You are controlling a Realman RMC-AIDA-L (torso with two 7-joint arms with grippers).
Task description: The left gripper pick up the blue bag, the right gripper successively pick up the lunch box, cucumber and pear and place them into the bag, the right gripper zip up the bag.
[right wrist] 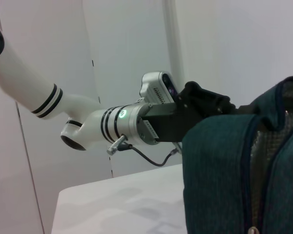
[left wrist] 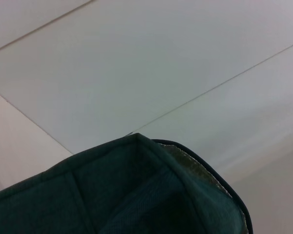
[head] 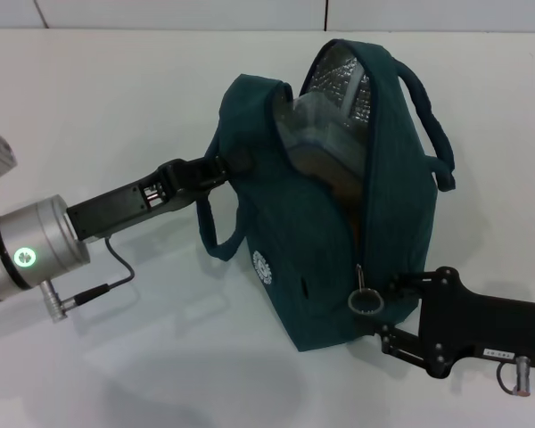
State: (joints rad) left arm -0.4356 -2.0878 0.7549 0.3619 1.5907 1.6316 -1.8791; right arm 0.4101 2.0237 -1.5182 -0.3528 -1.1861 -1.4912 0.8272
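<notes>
White counter (head: 116, 98) fills the head view, with a pale wall line along its far edge. On it stands the blue bag (head: 312, 241), tilted, its top still gaping so the silver foil lining (head: 343, 85) shows; its round white logo (head: 264, 267) faces the camera. Inside the opening, the clear lid of the lunch box (head: 316, 134) is visible against the lining, with something orange-brown below it that cannot be identified for certain.

The left end effector (head: 236, 165) reaches in from the left and is pinched on the near upper edge of the bag, beside one loop handle (head: 216, 234) that hangs down; the green light glows on its silver wrist (head: 31, 254). In the right wrist view the same end effector (right wrist: 205, 100) grips the bag's top corner.

The right end effector (head: 388, 312) sits low at the bag's front right corner, its fingers spread above and below, just beside the metal ring zipper pull (head: 366, 301), which hangs at the bottom of the open zipper track. Whether a finger touches the ring cannot be told.
</notes>
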